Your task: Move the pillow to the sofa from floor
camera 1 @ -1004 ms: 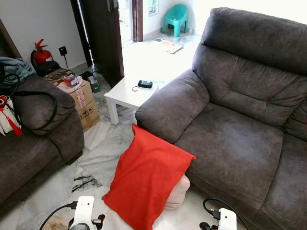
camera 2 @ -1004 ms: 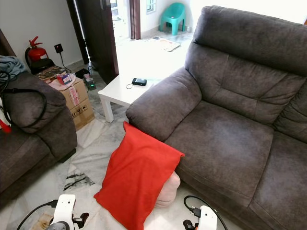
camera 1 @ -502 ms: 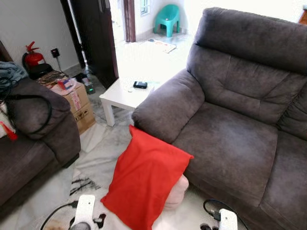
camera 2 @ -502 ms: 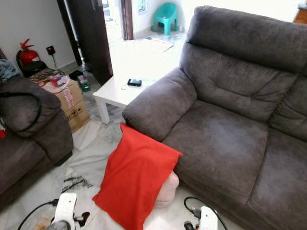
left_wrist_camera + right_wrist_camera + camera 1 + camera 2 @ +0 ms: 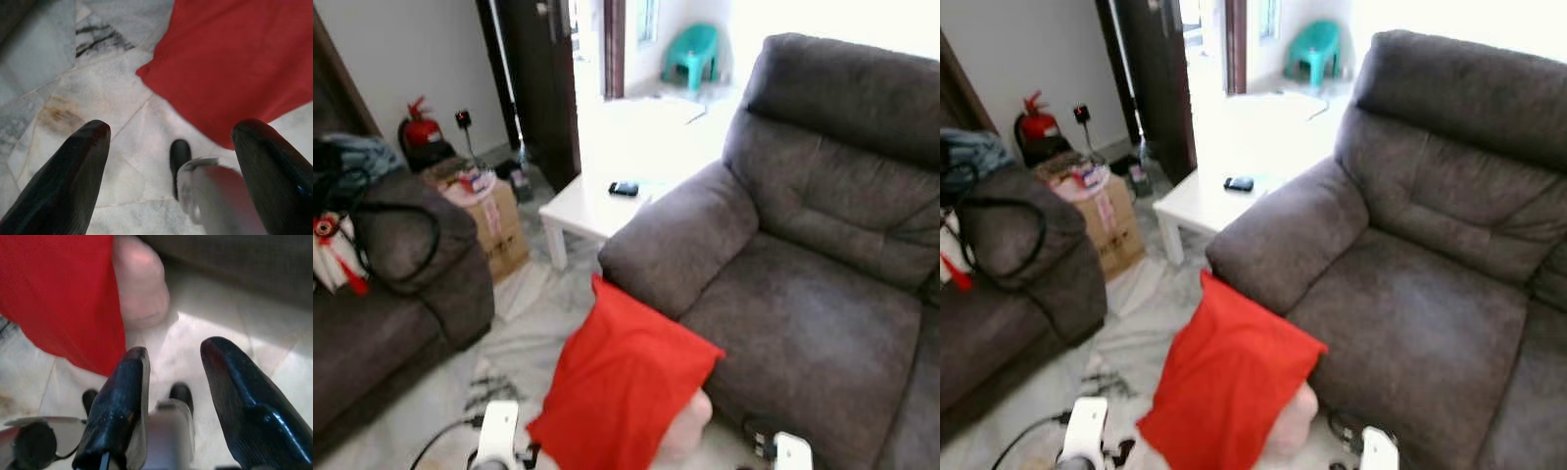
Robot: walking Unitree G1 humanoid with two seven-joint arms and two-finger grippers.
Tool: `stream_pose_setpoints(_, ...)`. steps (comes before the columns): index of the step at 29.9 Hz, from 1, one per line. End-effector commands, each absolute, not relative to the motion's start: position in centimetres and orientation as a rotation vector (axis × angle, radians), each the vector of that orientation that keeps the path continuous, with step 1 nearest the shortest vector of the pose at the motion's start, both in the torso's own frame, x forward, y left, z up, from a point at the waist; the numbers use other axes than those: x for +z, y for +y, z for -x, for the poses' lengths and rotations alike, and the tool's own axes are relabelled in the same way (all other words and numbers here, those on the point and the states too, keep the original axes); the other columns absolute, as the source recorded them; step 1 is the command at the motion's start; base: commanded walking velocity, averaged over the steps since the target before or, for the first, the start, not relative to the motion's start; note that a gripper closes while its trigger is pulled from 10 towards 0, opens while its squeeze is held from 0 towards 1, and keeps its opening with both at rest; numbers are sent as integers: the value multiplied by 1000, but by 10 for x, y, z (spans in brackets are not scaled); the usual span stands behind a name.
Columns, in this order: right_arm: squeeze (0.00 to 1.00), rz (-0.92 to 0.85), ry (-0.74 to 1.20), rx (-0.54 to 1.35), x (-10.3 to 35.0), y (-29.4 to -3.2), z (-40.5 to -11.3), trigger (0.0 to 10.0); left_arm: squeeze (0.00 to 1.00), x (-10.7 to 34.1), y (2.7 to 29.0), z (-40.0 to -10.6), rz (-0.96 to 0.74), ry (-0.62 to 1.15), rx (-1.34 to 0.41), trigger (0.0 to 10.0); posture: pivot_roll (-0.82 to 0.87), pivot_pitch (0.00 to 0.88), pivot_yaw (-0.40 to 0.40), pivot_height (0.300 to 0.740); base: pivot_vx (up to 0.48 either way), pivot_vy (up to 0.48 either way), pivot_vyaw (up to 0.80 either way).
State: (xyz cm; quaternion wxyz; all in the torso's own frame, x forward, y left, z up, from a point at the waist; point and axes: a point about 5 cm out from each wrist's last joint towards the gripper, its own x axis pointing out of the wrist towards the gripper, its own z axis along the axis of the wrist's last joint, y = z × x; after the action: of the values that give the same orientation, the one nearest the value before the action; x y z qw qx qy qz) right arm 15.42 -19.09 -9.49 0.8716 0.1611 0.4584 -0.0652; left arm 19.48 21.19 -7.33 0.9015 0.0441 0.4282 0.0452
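pillow in a bright red fabric cover, with a pale pink inner cushion poking out of its lower end, stands tilted on the white marbled tile floor, its top corner leaning against the front of the dark grey plush sofa just under the sofa's padded armrest. from the pillow, the sofa seat lies at about two o'clock in the head view, the small white side table at twelve, the cardboard box at eleven, and a second dark couch at nine to ten. the left gripper hangs low over the tiles at the pillow's seven o'clock, fingers spread wide and holding nothing, the red edge just ahead of it. the right gripper sits at the pillow's five o'clock near the pink end, fingers parted more narrowly, also empty. the step in hand looks like the approach: neither gripper touches the pillow yet. the next move likely calls for bending lower and closing in from both sides, since the soft, bulky pillow will sag if pinched by one corner, then lifting it up toward two o'clock onto the seat.
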Motion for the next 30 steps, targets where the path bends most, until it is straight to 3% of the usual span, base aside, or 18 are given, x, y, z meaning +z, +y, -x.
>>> stream_pose_setpoints(1,0,-350,950,-123,-94,-185,-157,10000,0,-73,214,-194,-85,887,108,10000,48,0,-47,740,259,0,0)
stream_pose_setpoints(6,0,-329,948,-96,-94,-185,-158,10000,0,-74,215,-193,-86,890,110,10000,47,0,-47,740,251,0,0)
stream_pose_setpoints(13,0,-334,950,-93,-94,-184,-158,10000,0,-75,214,-192,-90,899,106,10000,46,0,-46,740,0,0,721)
stream_pose_setpoints(30,0,-353,952,-102,-94,-184,-158,10000,0,-76,214,-190,-87,906,109,10000,47,0,-49,740,0,0,0)
